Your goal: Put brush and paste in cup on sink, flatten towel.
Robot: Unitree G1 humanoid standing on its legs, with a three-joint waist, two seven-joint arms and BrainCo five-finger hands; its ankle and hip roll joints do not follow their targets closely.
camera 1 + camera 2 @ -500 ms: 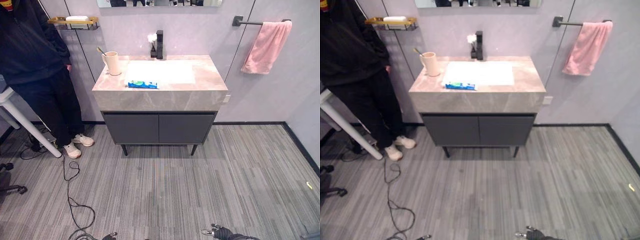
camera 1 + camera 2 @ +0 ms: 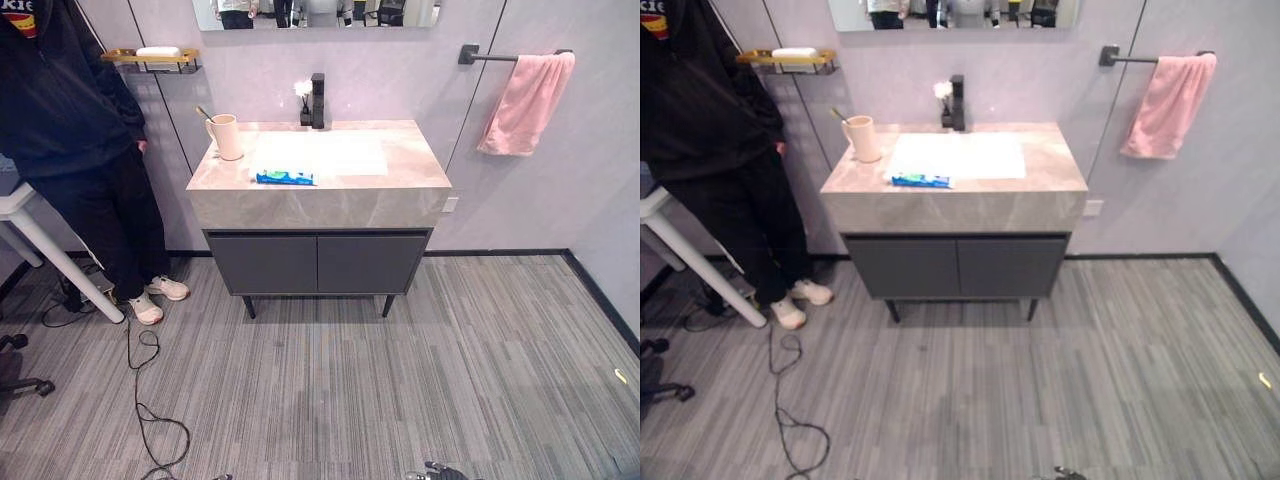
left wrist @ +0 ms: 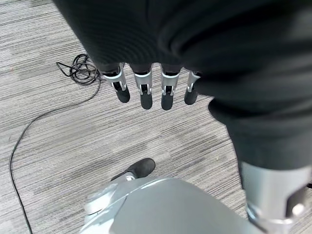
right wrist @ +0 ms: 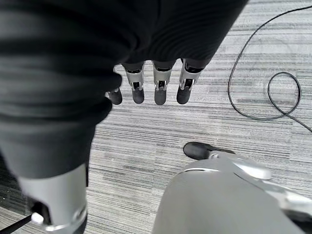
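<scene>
Toothbrush (image 2: 203,112) mostly sunk in cup (image 2: 228,137), just the handle tip pokes out; person (image 2: 70,120) cut off at the top edge; mirror (image 2: 315,12) cropped to its bottom strip; small item by faucet (image 2: 318,100) too small to tell

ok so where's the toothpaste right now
In the left eye view the toothpaste lies flat on the sink top's front edge, left of centre, just in front of the basin and right of the cup.
</scene>
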